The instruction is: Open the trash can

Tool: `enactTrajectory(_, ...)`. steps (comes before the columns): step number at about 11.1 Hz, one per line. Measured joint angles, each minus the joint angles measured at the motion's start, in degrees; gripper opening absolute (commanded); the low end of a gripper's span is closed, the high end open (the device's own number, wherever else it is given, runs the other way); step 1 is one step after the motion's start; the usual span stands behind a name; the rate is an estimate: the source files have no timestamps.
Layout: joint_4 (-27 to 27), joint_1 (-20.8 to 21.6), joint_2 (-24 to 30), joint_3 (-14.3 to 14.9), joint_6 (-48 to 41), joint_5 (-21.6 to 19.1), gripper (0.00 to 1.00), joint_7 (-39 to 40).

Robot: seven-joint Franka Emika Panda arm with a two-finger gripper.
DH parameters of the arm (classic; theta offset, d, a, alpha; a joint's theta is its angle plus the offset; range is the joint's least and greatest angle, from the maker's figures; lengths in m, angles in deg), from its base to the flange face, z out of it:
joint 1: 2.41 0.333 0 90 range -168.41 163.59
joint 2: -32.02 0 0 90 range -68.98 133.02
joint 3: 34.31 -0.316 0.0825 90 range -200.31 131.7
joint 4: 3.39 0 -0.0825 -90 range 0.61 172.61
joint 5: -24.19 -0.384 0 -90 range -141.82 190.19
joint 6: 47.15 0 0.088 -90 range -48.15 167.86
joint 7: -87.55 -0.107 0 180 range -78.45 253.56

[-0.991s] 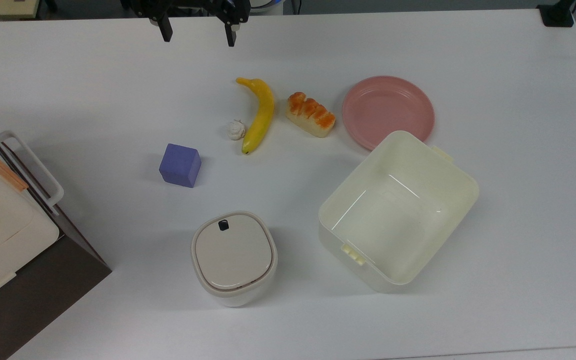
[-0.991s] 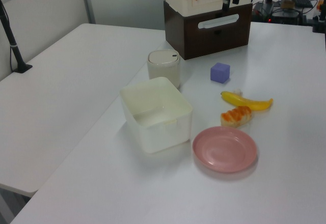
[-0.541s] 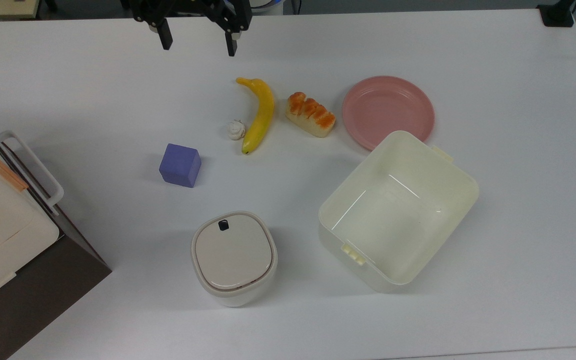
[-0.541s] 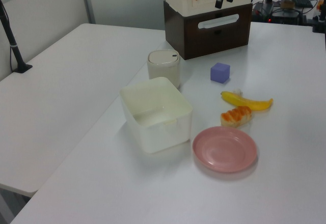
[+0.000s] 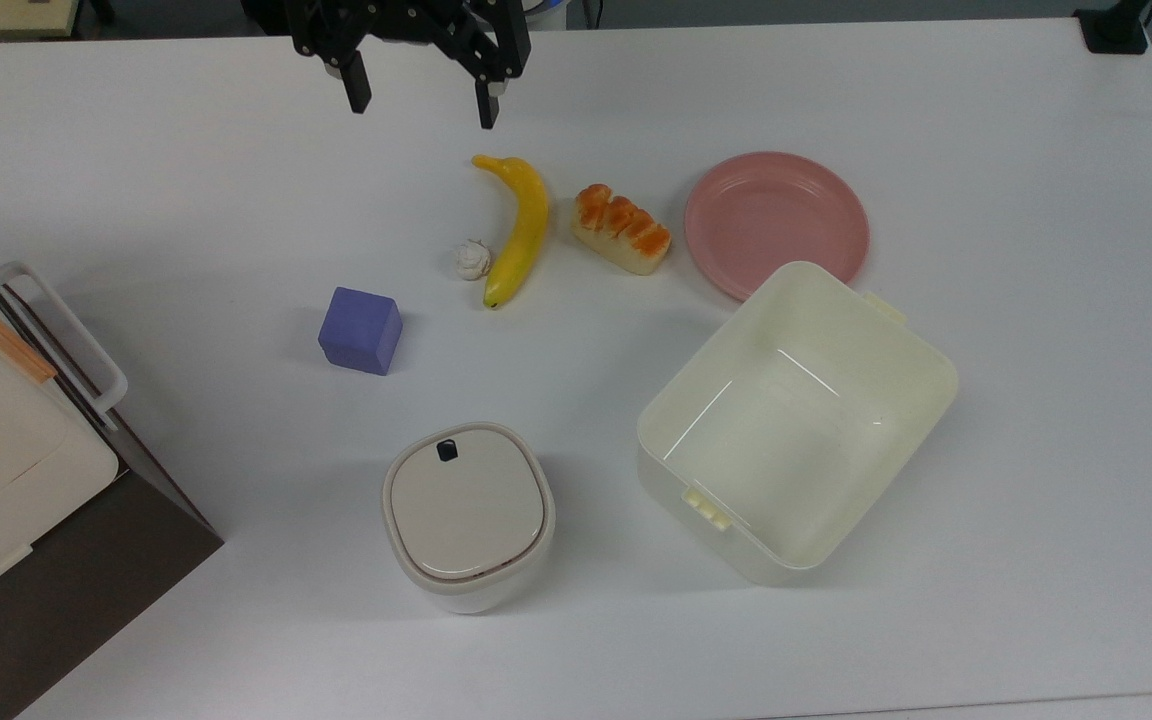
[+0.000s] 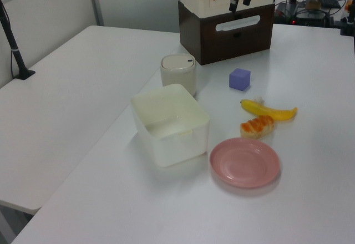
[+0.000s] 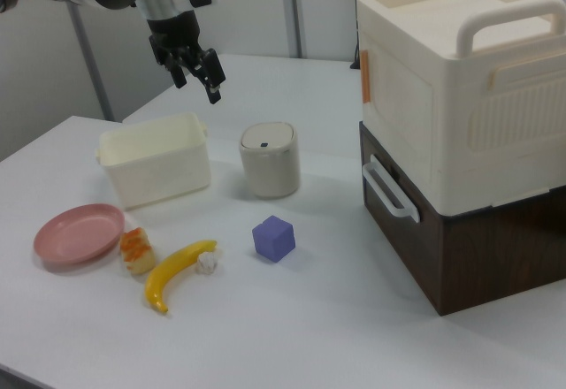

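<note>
Gripper [image 5: 421, 108] hangs high over the far table edge at the top view's upper left, fingers spread wide, holding nothing. It sits well apart from the trash can [image 5: 467, 512] (also seen at [image 6: 178, 70] and [image 7: 270, 158]).

The can stands upright on the table [image 5: 1036, 300] in the top view's lower middle, lid shut, between the cabinet [image 5: 26, 480] and the tub [image 5: 796, 420], touching neither. The cube [image 5: 361, 330] is near it on the side toward the gripper. The dark button [image 5: 447, 451] sits near the lid edge that faces the cube.

Handling guess: small hollow plastic bin, likely light and smooth, so a sideways shove could slide or tip it. The lid looks flat and flush with the rim (no lip to pinch), so grabbing it seems a poor bet. Best contact is probably the button: press straight down with one fingertip or with the fingers brought together, gentle force, since it likely trips a spring latch.

Banana [image 5: 516, 228], bread [image 5: 622, 228] and plate [image 5: 776, 224] lie off the direct path toward the can.
</note>
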Motion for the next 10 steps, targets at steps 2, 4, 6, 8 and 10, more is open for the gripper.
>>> enactTrajectory(2,0.51,0.0,-0.03,-0.14,0.76,0.01,0.63,-1.07)
enactTrajectory(4,0.53,0.0,-0.03,-0.16,0.86,0.01,0.0,-1.5)
enactTrajectory(6,0.78,0.0,-0.63,-0.39,6.35,4.2,0.0,-10.08)
enactTrajectory(8,1.58,0.42,-3.79,-2.94,13.77,16.83,0.0,-25.6)
enactTrajectory(10,1.73,2.15,-9.11,-4.15,16.26,28.79,0.0,-38.75)
